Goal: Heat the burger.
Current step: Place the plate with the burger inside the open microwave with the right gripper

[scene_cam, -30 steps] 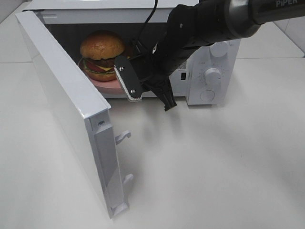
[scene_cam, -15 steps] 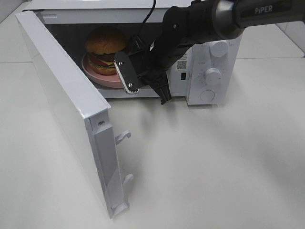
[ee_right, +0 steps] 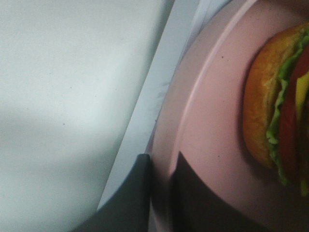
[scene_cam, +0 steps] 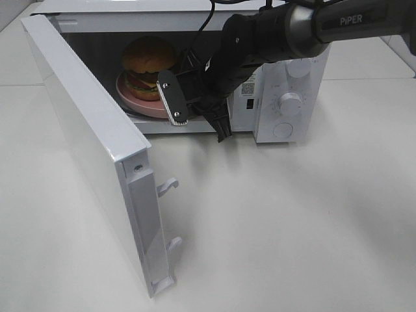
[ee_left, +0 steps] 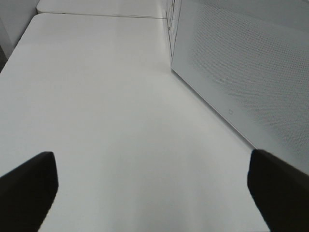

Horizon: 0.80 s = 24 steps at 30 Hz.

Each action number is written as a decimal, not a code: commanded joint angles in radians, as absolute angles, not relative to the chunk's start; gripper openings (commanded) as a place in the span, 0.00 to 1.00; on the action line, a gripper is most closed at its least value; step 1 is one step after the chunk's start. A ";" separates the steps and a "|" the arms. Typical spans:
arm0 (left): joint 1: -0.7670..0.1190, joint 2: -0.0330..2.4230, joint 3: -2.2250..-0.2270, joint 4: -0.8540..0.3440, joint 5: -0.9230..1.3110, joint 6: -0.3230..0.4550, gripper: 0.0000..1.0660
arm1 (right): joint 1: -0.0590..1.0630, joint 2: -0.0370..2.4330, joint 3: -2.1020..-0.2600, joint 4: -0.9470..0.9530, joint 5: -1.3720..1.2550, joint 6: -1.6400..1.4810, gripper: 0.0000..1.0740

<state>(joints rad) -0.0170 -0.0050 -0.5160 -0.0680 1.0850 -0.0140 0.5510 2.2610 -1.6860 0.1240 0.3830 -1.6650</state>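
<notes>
Pink plate (scene_cam: 138, 108), its rim pinched between the right fingers (ee_right: 131, 202), bears the burger (scene_cam: 149, 62) up-left of them inside the microwave (scene_cam: 287, 97); left fingers (ee_left: 28, 186) gape wide, farther off.

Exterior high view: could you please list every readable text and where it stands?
"PiPER": on the right arm.
Sticker and dial markings on the microwave panel: too small to read.
Wrist views: no text.
</notes>
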 commanded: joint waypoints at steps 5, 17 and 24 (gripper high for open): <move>-0.018 -0.020 -0.517 -0.065 1.070 -0.014 0.94 | 0.547 2.281 -1.750 0.124 0.337 -1.623 0.00; -0.018 -0.020 -0.517 -0.065 1.070 -0.014 0.94 | 0.549 2.281 -1.750 0.060 0.355 -1.533 0.15; -0.018 -0.020 -0.517 -0.065 1.070 -0.014 0.94 | 0.550 2.277 -1.750 0.038 0.383 -1.468 0.36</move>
